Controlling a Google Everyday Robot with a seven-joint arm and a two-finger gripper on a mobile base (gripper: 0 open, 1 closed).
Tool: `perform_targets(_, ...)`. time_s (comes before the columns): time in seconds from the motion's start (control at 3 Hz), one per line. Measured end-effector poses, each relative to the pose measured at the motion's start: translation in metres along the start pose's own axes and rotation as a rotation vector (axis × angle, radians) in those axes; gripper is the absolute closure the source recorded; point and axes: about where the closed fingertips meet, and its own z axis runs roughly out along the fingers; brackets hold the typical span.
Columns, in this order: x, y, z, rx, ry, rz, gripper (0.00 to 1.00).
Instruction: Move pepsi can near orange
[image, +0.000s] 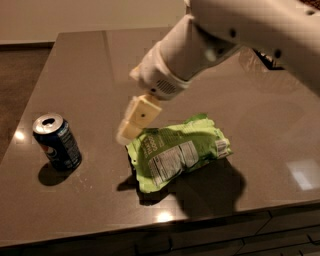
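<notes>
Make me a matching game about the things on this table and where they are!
Things:
1. pepsi can
2. green snack bag
3. gripper
4. table

Places or states:
A. hangs over the table, between the can and the bag
B. shiny grey-brown, with the can and the bag on it
C. stands upright at the left
D. lies flat and crinkled near the front edge

Pairs: 1-C, 2-D, 3-A, 4-B.
</notes>
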Motion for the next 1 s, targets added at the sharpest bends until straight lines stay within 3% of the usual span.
perform_targets(0.67, -0.077, 0.022, 0.062, -0.1, -0.175, -0.067, 0.0)
perform_targets(1.0, -0.099, 0.037, 0.086, -0.151, -0.221, -0.085, 0.0)
